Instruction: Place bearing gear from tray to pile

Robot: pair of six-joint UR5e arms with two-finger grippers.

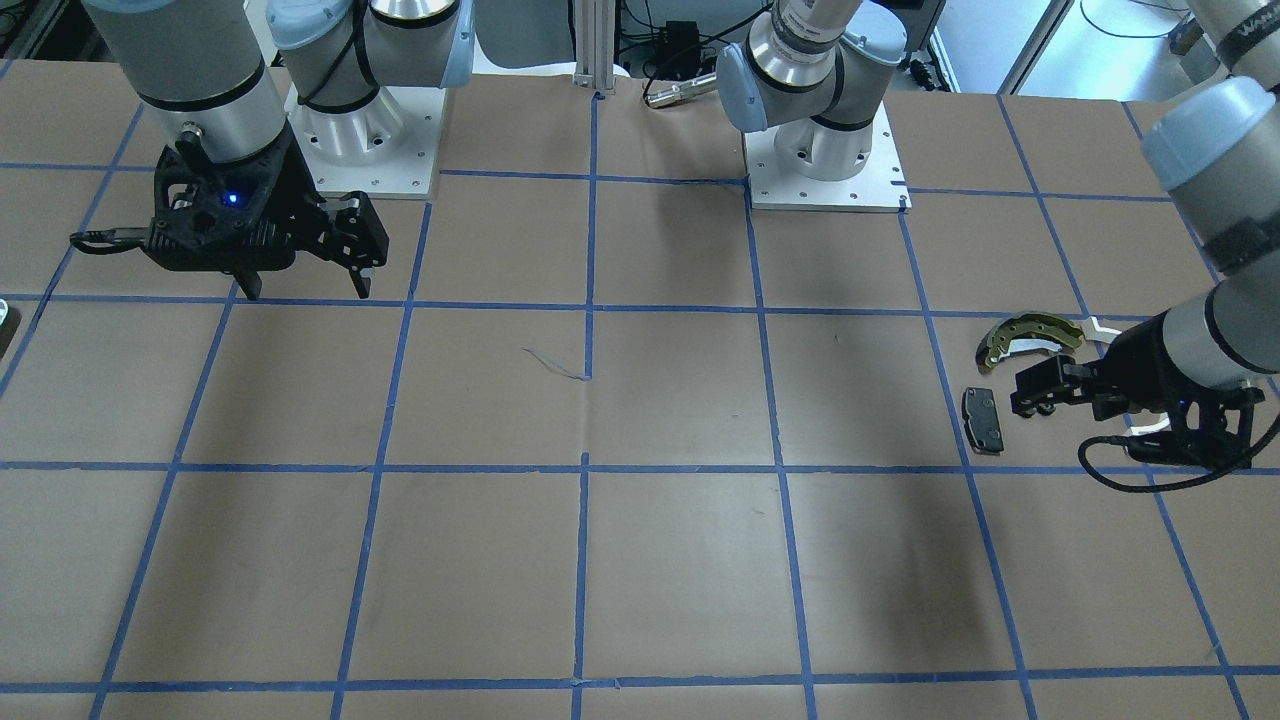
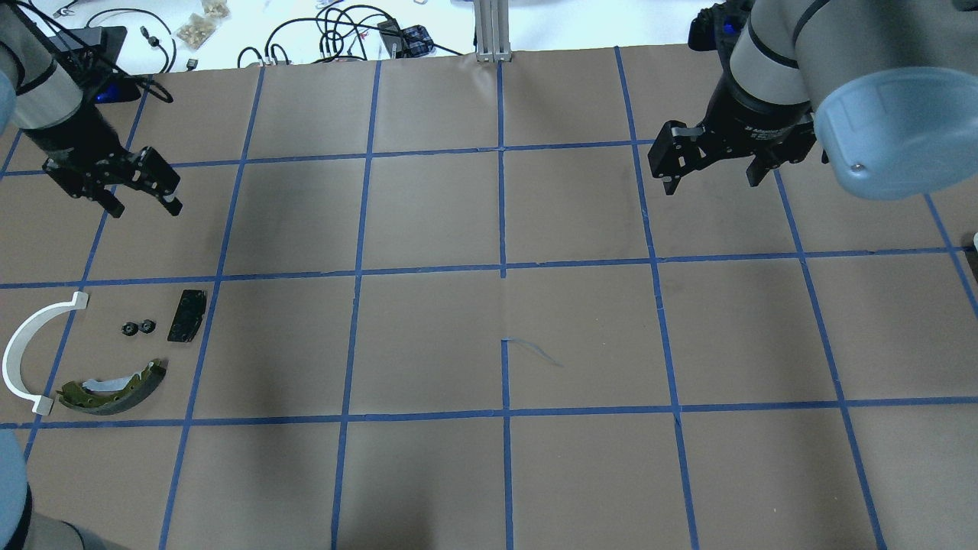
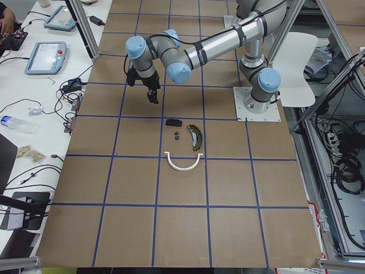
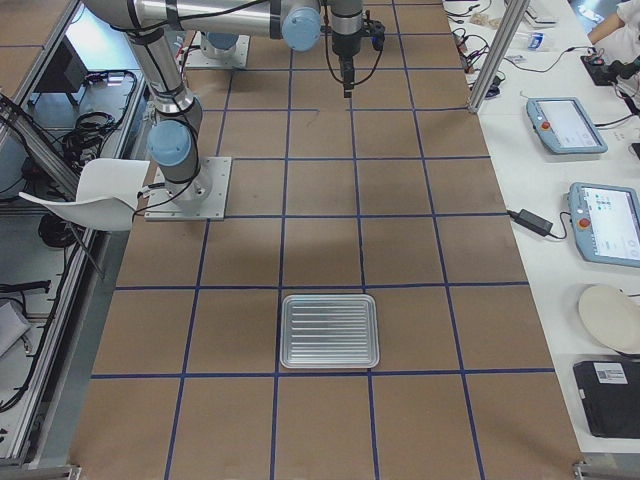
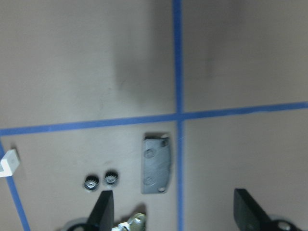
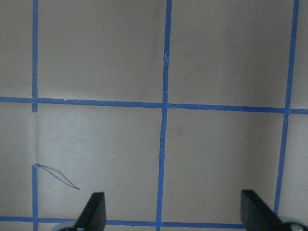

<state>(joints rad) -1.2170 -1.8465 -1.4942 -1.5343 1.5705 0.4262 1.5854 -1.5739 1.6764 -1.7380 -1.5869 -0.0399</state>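
Two small black bearing gears (image 2: 147,328) lie on the table in the pile, between the white arc strip (image 2: 23,336) and the black pad (image 2: 187,315), above the olive brake shoe (image 2: 114,380). In the left wrist view the gears (image 5: 91,182) sit left of the pad (image 5: 157,163). My left gripper (image 2: 147,208) is open and empty, hovering beyond the pile; it also shows in the left wrist view (image 5: 174,211). My right gripper (image 2: 710,185) is open and empty over bare table, as the right wrist view (image 6: 174,211) shows. The ridged metal tray (image 4: 330,331) is empty.
Brown paper with a blue tape grid covers the table (image 2: 504,321). The two arm bases (image 1: 825,150) stand at the robot's edge. Cables and small parts (image 2: 336,34) lie beyond the far edge. A side table with tablets (image 4: 600,220) stands along the tray's side.
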